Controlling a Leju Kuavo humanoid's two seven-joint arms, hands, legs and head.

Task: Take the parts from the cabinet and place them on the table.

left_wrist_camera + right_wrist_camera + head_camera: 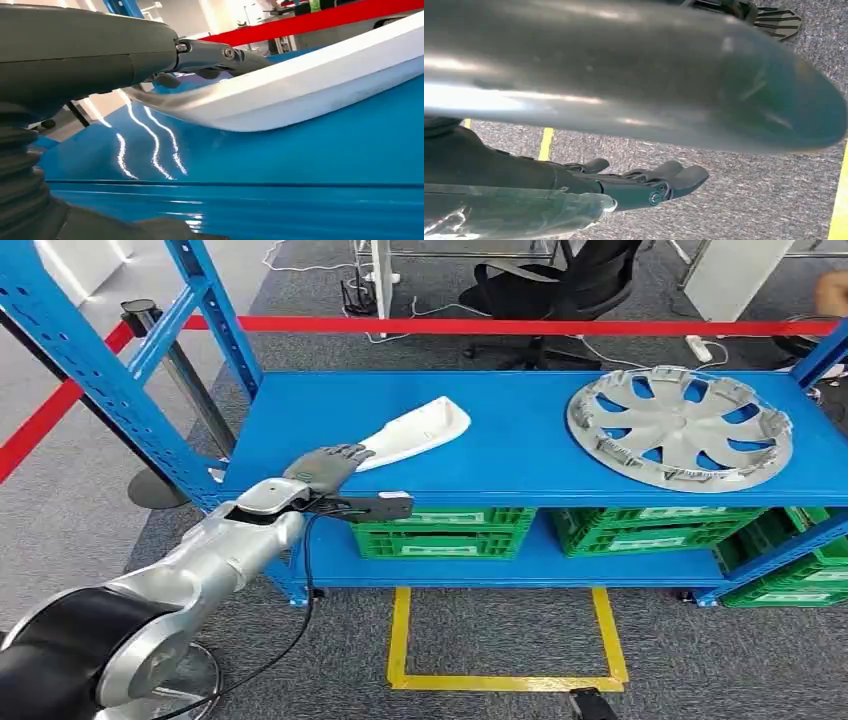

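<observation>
Your left hand is on the near end of the white part, and the pick-up from the blue shelf is the step in hand.

Your left hand [325,466] lies over the narrow near end of the white part [420,430]; in the left wrist view its fingers [220,54] sit on the part's upper face, but you cannot tell whether they have closed round it. The part lies flat on the blue shelf [520,465], long axis running from about 8 o'clock to 2 o'clock, broad end pointing away at 2. The silver wheel cover [680,426] rests well apart at 3 o'clock. Next, you likely need a firm grip, then a lift. Your right hand [649,182] hangs over the carpet, holding a shiny silver part with a clear piece, fingers loosely apart.
</observation>
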